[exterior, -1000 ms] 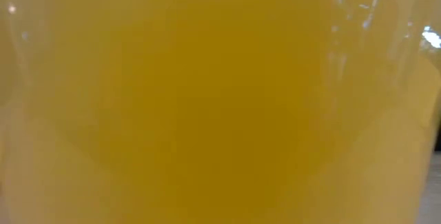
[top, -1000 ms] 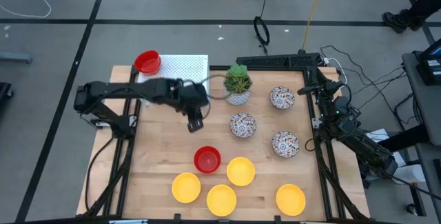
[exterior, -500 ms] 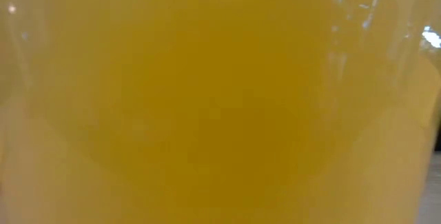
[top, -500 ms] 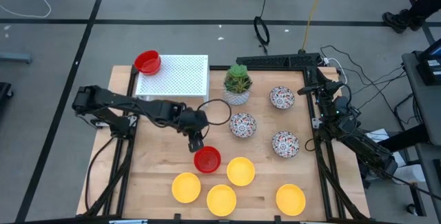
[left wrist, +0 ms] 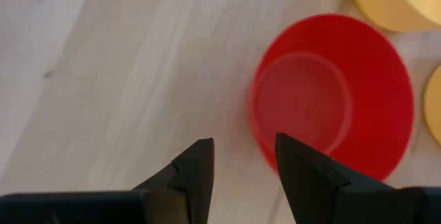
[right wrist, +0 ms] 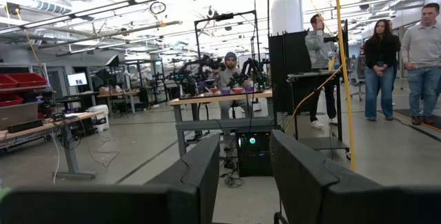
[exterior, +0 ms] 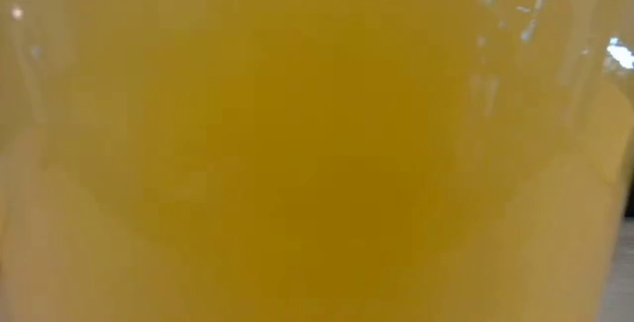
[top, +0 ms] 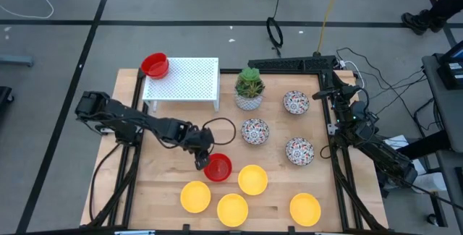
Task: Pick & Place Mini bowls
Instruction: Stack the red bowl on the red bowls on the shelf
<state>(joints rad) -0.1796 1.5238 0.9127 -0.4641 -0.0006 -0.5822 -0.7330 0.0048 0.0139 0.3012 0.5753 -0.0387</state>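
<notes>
My left gripper (top: 202,160) (left wrist: 244,141) is open and low over the table at the left rim of a glossy red mini bowl (top: 217,168) (left wrist: 331,110). One finger stands outside that rim and the other over the bowl's edge; no touch shows. Another red bowl (top: 154,66) sits on the far left corner of a white perforated stand (top: 189,79). Several yellow bowls (top: 252,179) stand along the near edge, and one of them (exterior: 297,144) fills the low view. Three floral bowls (top: 254,131) stand right of centre. My right gripper (right wrist: 244,148) waits open at the table's right edge.
A white pot with a green plant (top: 249,89) stands beside the stand, on its right. A dark cable loop (top: 221,130) hangs by my left wrist. Bare wood (top: 166,163) lies left of the red bowl. In the right wrist view, people (right wrist: 420,58) stand in the room beyond.
My left gripper has moved from beside the white stand toward the table's near edge and down, ending at the left rim of the red bowl. The bowls have stayed in place.
</notes>
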